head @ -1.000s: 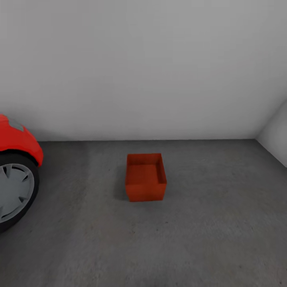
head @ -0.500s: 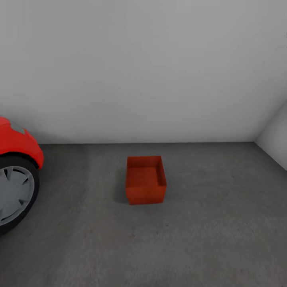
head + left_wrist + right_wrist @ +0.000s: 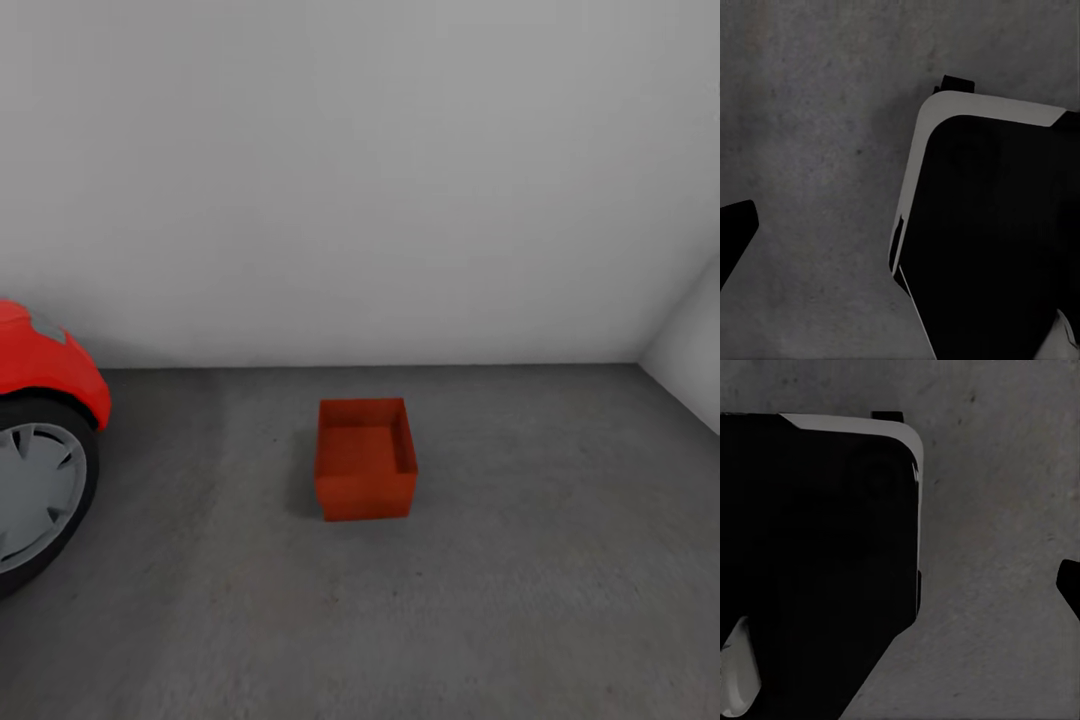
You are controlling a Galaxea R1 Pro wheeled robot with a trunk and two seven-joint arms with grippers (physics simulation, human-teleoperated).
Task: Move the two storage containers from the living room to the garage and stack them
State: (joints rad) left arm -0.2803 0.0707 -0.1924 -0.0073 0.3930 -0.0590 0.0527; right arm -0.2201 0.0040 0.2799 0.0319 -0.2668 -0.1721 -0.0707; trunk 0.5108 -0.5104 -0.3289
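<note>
One orange-red storage container (image 3: pixel 365 458) stands upright and empty on the dark grey concrete floor (image 3: pixel 520 560) of the garage, a little short of the white back wall. Nothing is stacked on it. In the left wrist view, one black fingertip (image 3: pixel 735 225) of my left gripper (image 3: pixel 900 232) shows at the picture's edge, over bare floor. In the right wrist view, a black fingertip (image 3: pixel 1069 582) of my right gripper (image 3: pixel 900 585) shows at the opposite edge. Nothing lies between the fingers of either gripper.
A red car (image 3: pixel 40 365) with its grey-rimmed front wheel (image 3: pixel 35 490) stands at the left. White walls meet in a corner at the right (image 3: pixel 690 360). My black, white-edged base (image 3: pixel 990 240) shows in both wrist views, again (image 3: pixel 817 562).
The whole head picture has slid slightly downward, so the camera has moved. The container and the car stand where they were.
</note>
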